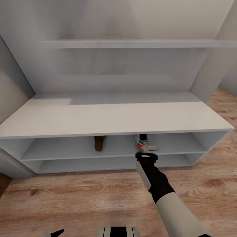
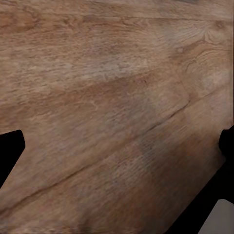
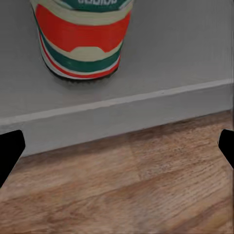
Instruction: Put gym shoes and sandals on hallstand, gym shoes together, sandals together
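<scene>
One gym shoe (image 1: 142, 141) stands on the upper open shelf of the pale grey hallstand (image 1: 108, 117), heel toward me. In the right wrist view its red, green and white heel (image 3: 80, 39) rests on the grey shelf board (image 3: 170, 58), just behind the front edge. My right gripper (image 1: 147, 152) (image 3: 117, 146) is open in front of that edge, a little short of the shoe, with nothing between its fingers. A dark brown sandal (image 1: 99, 143) sits on the same shelf, to the left of the shoe. My left gripper (image 2: 117, 146) hangs open over the bare corridor floor (image 2: 107, 97).
The hallstand's lower open shelf (image 1: 98, 164) lies below the shoes. A long wall shelf (image 1: 131, 43) runs above the bench top. Wood plank floor (image 1: 82, 200) spreads in front of the unit, and grey walls close it in on both sides.
</scene>
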Tool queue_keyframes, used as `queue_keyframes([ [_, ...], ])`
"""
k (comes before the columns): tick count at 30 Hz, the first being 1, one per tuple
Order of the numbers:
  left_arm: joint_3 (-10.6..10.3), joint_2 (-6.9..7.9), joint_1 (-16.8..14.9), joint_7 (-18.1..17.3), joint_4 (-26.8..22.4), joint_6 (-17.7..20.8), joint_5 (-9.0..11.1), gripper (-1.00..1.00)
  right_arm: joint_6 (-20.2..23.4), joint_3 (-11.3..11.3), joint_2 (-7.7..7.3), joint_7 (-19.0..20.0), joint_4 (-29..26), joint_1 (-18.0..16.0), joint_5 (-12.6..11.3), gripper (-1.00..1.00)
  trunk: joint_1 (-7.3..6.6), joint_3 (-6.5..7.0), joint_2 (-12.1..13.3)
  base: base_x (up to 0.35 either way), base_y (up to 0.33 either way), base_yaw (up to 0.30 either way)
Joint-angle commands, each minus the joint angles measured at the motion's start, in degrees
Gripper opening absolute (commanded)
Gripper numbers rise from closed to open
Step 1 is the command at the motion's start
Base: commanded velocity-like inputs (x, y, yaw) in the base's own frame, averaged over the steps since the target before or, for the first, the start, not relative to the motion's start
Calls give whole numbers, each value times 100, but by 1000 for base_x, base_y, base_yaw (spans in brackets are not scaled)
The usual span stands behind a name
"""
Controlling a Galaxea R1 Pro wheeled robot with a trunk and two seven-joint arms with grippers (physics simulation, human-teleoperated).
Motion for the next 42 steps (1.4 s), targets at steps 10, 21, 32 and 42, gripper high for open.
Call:
queue_keyframes([
  [10,31,0,-4,-26,4,-21,-15,100,16,12,0,-48,4,2,-45,100,-5,-4,-2,-336,0,0],
  [21,31,0,-4,-19,4,-21,-21,100,16,13,0,-48,25,4,-45,100,-5,-4,-2,-336,0,0],
  [32,33,0,-4,-32,4,-29,-16,100,16,13,0,-42,42,4,-45,100,-5,-4,-2,-162,0,0],
  [42,37,0,-4,-15,4,-21,-23,100,9,13,0,25,328,24,-53,100,-23,151,7,-4,0,0],
])
